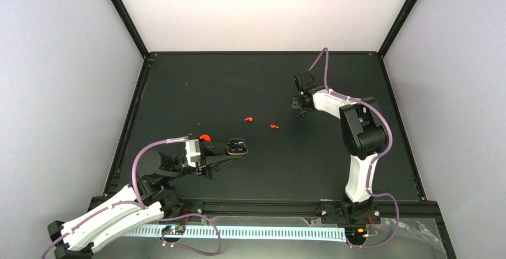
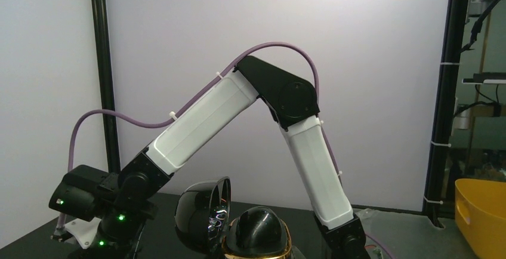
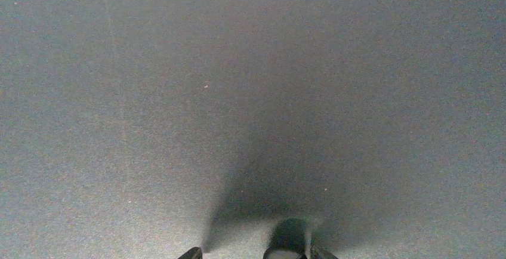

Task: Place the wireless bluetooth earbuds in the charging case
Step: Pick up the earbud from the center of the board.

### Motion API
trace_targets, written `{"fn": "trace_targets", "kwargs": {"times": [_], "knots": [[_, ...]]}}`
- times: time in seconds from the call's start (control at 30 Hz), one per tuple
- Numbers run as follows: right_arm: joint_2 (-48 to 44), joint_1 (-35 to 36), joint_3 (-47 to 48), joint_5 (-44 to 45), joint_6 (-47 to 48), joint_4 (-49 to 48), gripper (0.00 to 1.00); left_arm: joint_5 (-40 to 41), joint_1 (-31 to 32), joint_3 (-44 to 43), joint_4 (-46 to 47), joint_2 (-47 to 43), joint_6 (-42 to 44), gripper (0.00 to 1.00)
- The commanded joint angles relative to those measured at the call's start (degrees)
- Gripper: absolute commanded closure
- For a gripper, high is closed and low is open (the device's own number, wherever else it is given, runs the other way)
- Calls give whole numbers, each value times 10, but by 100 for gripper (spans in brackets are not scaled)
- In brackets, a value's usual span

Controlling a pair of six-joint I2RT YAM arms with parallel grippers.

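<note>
The charging case (image 1: 238, 146) lies open on the dark mat, a dark puck with an orange rim. In the left wrist view its glossy lid (image 2: 200, 211) stands up beside the gold-rimmed base (image 2: 256, 234). My left gripper (image 1: 233, 153) lies low on the mat, its fingers closed on the case. Two tiny red-orange earbuds (image 1: 249, 119) (image 1: 274, 126) rest on the mat, to the right of the case and farther back. My right gripper (image 1: 300, 104) hovers right of them over bare mat. Its fingertips (image 3: 191, 253) stand apart with nothing between them.
A small red-orange round piece (image 1: 204, 136) sits by the left wrist; I cannot tell what it is. Black frame rails (image 1: 128, 122) border the mat. The right arm (image 2: 238, 110) arches across the left wrist view. A yellow bin (image 2: 482, 208) stands off the table.
</note>
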State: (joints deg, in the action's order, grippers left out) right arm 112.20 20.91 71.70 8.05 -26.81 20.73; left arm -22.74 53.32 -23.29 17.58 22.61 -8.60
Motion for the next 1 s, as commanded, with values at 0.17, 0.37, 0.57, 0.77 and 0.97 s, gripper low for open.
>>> {"fn": "trace_targets", "kwargs": {"times": [0.17,0.37,0.57,0.77,0.97], "knots": [[43,0,29,28,23,58,59,-7,-1,-2,13,-1,-7,98],[51,0,33,22,24,66,64,-6,-1,-1,14,-3,-7,99],[49,0,26,17,23,63,69,-11,-1,-1,20,2,-10,98],[50,0,24,15,25,60,74,-6,-1,1,18,-3,-9,98],[46,0,23,9,25,58,79,-5,-1,2,18,-2,-9,98]]}}
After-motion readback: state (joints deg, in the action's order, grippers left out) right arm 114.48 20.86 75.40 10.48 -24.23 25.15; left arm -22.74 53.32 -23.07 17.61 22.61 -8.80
